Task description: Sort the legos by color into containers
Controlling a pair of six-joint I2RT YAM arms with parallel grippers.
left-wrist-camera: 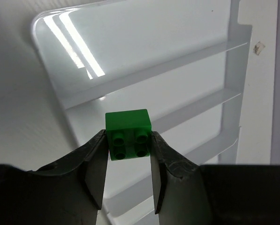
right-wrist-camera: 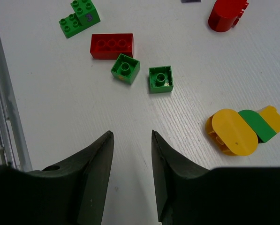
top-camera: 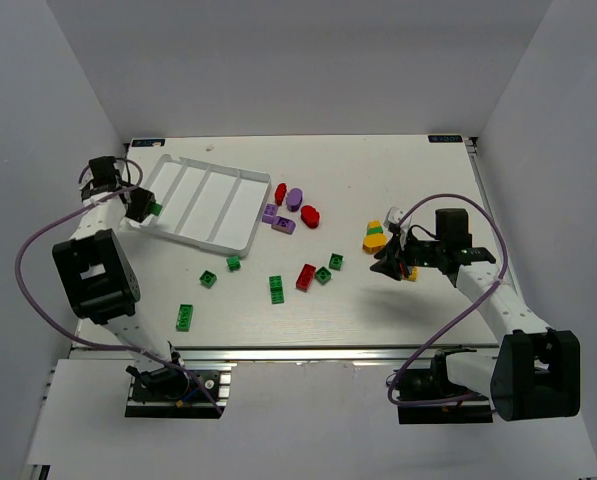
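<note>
Green plastic, a square four-stud brick (left-wrist-camera: 128, 133), is pinched between the fingers of the left end effector (left-wrist-camera: 128, 145), which hangs above the white tray (top-camera: 240, 243) near the counter's (top-camera: 428, 180) far-left corner. The tray has four long parallel compartments and lies askew to the counter's edges. The brick seems to be over one of the compartments on the tray's left side, though the wrist angle makes it hard to say which.

Toward the right edge, the right end effector (right-wrist-camera: 130, 138) hovers low over bare counter, its jaws part-way apart with nothing between them. Just ahead of it lie two small green squares (right-wrist-camera: 160, 78), close together, and touching one of them a red rectangular brick (right-wrist-camera: 111, 46). Beyond that sits a stepped green piece (right-wrist-camera: 79, 18). To one side, a yellow oval (right-wrist-camera: 233, 131) touches a green and yellow pair.

Mid-counter, just right of the tray, three purple pieces (top-camera: 284, 225) and two red ovals (top-camera: 310, 216) cluster together. Three more green bricks (top-camera: 208, 279) are strung out toward the near-left corner.
</note>
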